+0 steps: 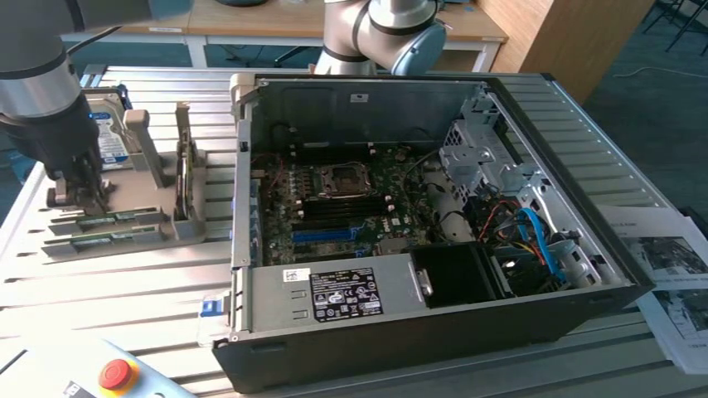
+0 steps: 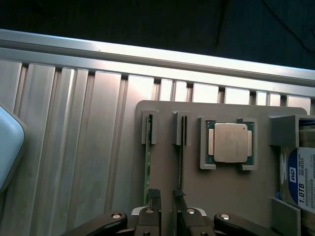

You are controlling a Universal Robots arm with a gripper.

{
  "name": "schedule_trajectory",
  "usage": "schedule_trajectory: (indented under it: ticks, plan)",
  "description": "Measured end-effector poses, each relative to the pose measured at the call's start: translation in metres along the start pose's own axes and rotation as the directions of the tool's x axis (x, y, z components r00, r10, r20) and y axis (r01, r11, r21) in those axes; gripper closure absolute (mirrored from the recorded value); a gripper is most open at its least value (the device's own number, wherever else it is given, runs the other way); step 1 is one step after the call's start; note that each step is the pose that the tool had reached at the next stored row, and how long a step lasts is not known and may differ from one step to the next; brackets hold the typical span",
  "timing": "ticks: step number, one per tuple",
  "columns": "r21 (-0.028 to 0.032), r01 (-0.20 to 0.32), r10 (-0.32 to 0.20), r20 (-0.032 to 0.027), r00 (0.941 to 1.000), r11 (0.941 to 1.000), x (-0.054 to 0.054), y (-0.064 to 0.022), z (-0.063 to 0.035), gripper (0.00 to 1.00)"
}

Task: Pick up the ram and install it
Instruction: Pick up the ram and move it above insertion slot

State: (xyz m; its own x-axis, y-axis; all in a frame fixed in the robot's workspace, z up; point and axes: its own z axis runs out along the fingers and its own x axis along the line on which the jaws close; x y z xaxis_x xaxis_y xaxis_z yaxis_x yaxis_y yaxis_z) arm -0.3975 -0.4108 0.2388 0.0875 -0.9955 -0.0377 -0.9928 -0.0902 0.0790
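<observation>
Two thin ram sticks stand on edge in slots of a grey holder. In the wrist view the green one (image 2: 146,169) and the darker one (image 2: 180,160) run side by side towards my gripper (image 2: 166,197). Its fingertips (image 2: 154,195) stand apart with nothing between them, close over the near ends of the sticks. In the exterior view the gripper (image 1: 80,192) hangs low over the holder (image 1: 133,236) at that view's left, where green strips of ram (image 1: 114,219) lie in the slots. The open computer case (image 1: 420,240) shows its motherboard (image 1: 337,207).
On the same holder sit a square silver CPU (image 2: 229,143) and a hard drive (image 2: 301,179) with a blue-white label. A red stop button (image 1: 116,373) lies at the front of the slatted metal table (image 1: 122,290). Papers (image 1: 669,265) lie at the exterior view's right.
</observation>
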Motion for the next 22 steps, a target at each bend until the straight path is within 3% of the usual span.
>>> schedule_trajectory:
  ticks: [8, 22]
  plan:
    - [0.0, 0.0, 0.0, 0.0, 1.0, 1.0, 0.006, 0.0005, -0.0001, 0.76]
    - [0.0003, 0.0, 0.0, 0.0, 1.0, 1.0, 0.009, -0.0003, 0.0135, 0.76]
